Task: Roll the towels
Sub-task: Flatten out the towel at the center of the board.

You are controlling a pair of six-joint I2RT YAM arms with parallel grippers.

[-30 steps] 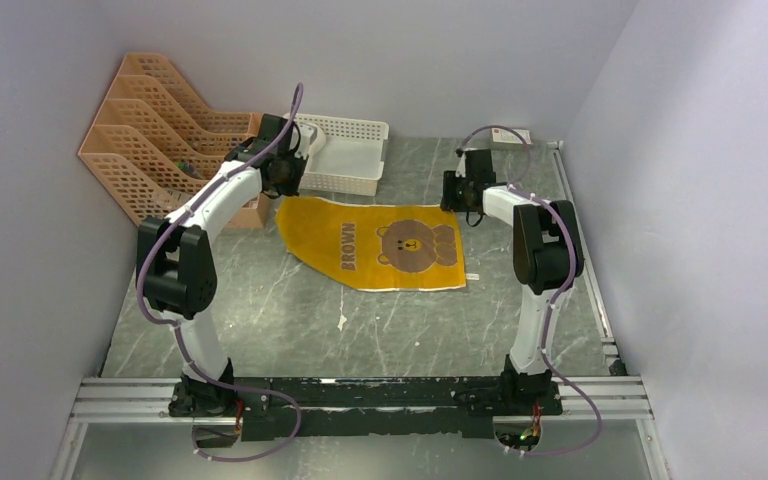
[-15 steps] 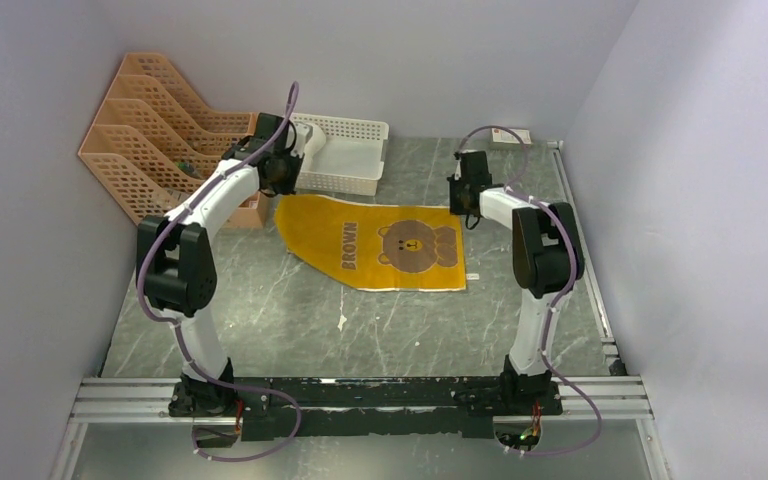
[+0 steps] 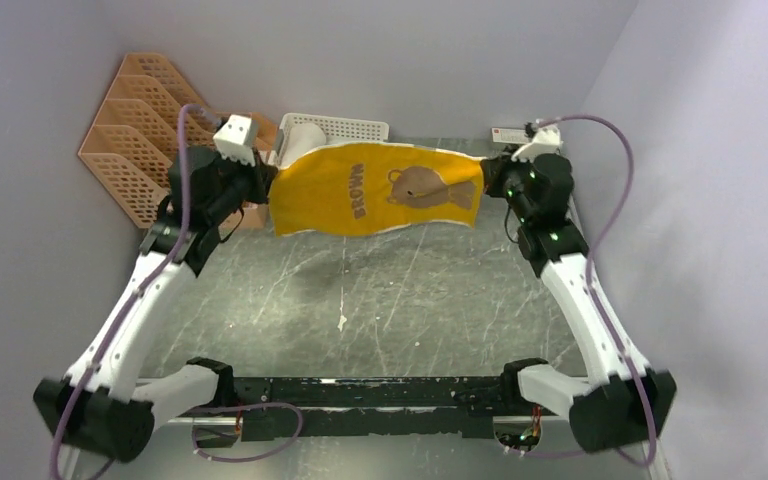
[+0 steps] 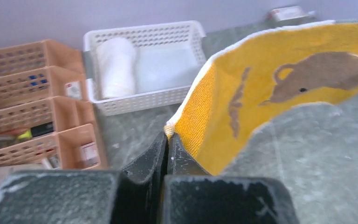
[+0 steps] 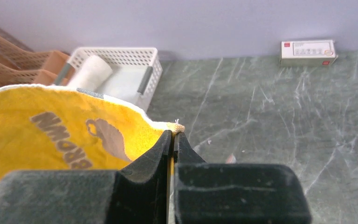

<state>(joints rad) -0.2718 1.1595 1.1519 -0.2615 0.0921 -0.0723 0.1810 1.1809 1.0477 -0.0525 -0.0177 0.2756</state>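
Left gripper (image 4: 168, 140): jaws pinched tight on one corner of the yellow towel (image 3: 375, 188). Beyond its fingertips and a little to the left, the cream towel (image 4: 116, 65) lies rolled in the white basket (image 4: 142, 100); that one looks done. The yellow towel hangs unrolled, clear of the table, spread between both hands. Right gripper (image 5: 173, 136): jaws clamped on the opposite corner. Left to do, as I judge it: lay it flat, roll it, likely basket it.
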